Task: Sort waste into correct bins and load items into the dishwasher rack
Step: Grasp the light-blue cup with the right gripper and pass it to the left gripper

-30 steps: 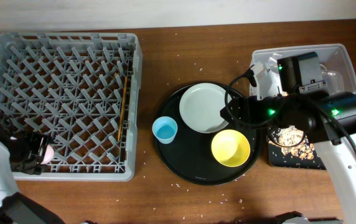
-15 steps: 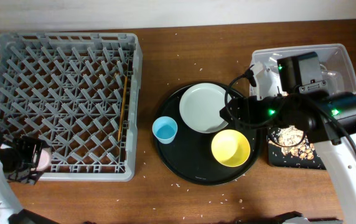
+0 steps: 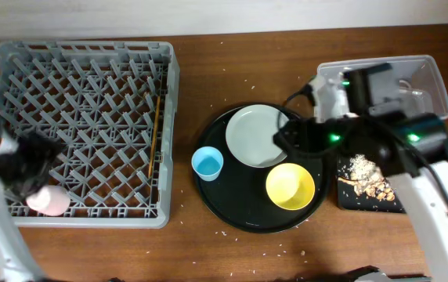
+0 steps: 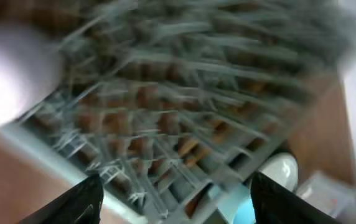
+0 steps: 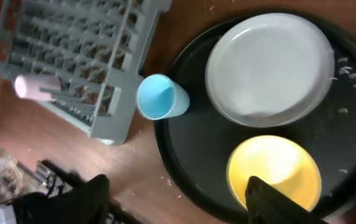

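The pink cup point(image 3: 48, 201) lies in the dishwasher rack point(image 3: 75, 47) near the front-left corner of the tabletop point(image 3: 232, 70). The left tool point(image 4: 178, 199) above it is spread wide and empty. The plate point(image 3: 257, 135), yellow bowl point(image 3: 290, 186) and blue cup point(image 3: 207, 163) sit on the round black tray point(image 3: 240, 205) mid-tabletop. The right tool point(image 5: 177, 190) gapes empty.

Seemingly a lab bench staged as a kitchen: wooden table point(image 3: 240, 55), dishwasher rack point(image 3: 83, 117), round black tray point(image 3: 240, 205).
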Controlling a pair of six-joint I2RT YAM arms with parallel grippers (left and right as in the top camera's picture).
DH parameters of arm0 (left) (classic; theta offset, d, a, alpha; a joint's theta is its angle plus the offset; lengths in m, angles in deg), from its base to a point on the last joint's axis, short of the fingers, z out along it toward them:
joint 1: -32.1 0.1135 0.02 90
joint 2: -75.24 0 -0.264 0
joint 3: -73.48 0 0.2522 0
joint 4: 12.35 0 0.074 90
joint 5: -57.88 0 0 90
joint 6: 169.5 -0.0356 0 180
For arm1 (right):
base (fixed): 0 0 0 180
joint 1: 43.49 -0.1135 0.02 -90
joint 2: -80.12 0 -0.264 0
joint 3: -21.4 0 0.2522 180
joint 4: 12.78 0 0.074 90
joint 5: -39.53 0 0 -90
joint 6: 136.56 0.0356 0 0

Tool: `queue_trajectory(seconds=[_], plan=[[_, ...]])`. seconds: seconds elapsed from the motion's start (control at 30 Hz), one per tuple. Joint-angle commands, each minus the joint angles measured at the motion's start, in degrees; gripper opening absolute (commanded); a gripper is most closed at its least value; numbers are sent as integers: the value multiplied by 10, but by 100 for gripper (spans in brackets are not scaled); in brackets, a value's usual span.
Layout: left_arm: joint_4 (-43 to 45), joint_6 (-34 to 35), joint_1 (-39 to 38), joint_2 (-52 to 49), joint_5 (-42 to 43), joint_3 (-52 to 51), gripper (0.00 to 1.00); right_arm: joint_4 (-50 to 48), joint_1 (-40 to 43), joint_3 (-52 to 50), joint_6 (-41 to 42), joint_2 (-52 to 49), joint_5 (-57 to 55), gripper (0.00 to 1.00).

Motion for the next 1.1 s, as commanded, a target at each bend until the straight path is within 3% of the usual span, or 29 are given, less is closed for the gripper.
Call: queue_trajectory(seconds=[0.0,0.07,0.13,0.3,0.33,0.4,0.43,0.47,0.53,0.63,0.67,0.7,0.8,0.9,1.07], plan=[[3,-85,-181,42,-100,92,76,-6,-87,0,24,-76,-2,67],[6,-85,-259,42,-174,98,77,-15,-132,0,56,-129,-34,66],[-1,-85,-313,41,-188,98,77,-51,-172,0,95,-204,-72,65],[-7,-85,-322,41,-144,98,84,-146,-186,0,140,-337,-154,64],[-7,-85,-322,41,-126,98,84,-155,-186,0,140,-363,-155,58],[-3,-85,-322,41,-99,98,85,-159,-186,0,139,-397,-134,25],[-3,-85,-322,41,-92,98,85,-161,-186,0,138,-400,-120,21],[-3,-85,-322,41,-71,98,85,-161,-184,0,135,-400,-113,9],[0,-96,-322,41,-21,98,85,-143,-172,2,135,-370,-103,4],[19,-149,-322,40,125,98,86,-72,-128,28,106,-274,-89,4],[26,-167,-322,40,187,98,87,-56,-109,40,48,-230,-36,4],[35,-188,-322,40,280,98,91,-51,-78,50,-85,-143,112,4],[40,-188,-334,40,382,98,93,-69,-58,50,-194,-34,269,4],[40,-221,-365,40,510,98,92,-110,-59,50,-194,-3,318,4],[41,-266,-420,40,604,98,92,-125,-59,49,-187,-32,336,4]])
